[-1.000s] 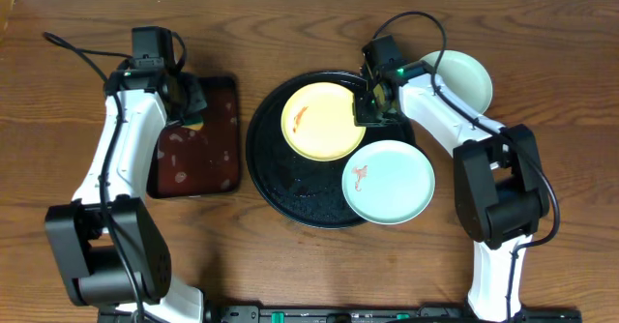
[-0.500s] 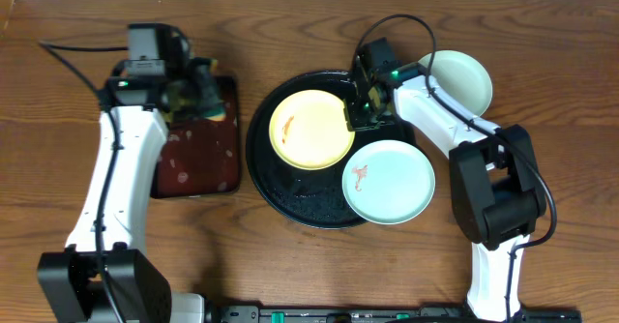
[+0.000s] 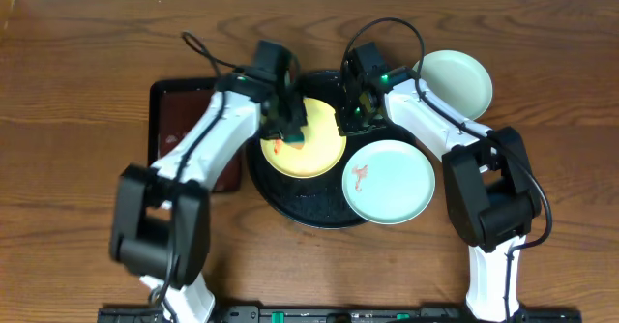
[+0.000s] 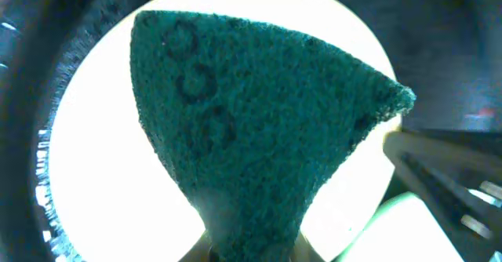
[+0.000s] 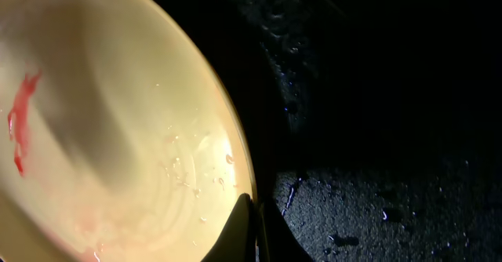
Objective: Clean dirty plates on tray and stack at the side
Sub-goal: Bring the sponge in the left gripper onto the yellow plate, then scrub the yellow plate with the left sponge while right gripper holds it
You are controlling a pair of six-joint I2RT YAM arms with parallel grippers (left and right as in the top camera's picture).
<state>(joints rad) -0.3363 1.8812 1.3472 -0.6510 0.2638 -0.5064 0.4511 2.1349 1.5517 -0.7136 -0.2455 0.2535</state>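
1. Risk: the L arm's scrub push could skid the round shallow yellow plate [image 3: 314,154] across the large round black tray [image 3: 290,202]. The R end effector [image 5: 252,227] has only a thin pinch on the rim, and the tray floor looks wet w/ droplets, so the rim may slip out.
2. Risk: a wide stroke toward the tray's right half would run the green scouring pad [image 4: 251,121] into the R fingers, which sit just beside it in the L wrist view.
3. Risk: a shoved yellow plate could knock the small round mint-blue plate w/ a red-orange smear [image 3: 397,183]. That plate overhangs the tray's lower-right rim and might tip onto the wooden tabletop [image 3: 77,72].
4. Risk: the red smear [image 5: 20,121] lies beside the pad, not clearly under it, so short strokes may miss it.
5. L pose: the arm reaches in from the tray's left, over the dark reddish-brown rectangular tray [image 3: 174,120], w/ the wrist above the tray's upper-left edge. The L end effector [image 3: 288,128] is clamped tight on the pad's narrow end. Whether the pad touches the plate can't be told.
6. R pose: the arm comes in from the tray's right, elbow bent, wrist near the tray's top edge. Its end effector is fully closed on the yellow plate's rim. Plate tilt can't be told.
7. A clean-looking mint-blue plate [image 3: 456,81] sits on the tabletop, right of the tray.
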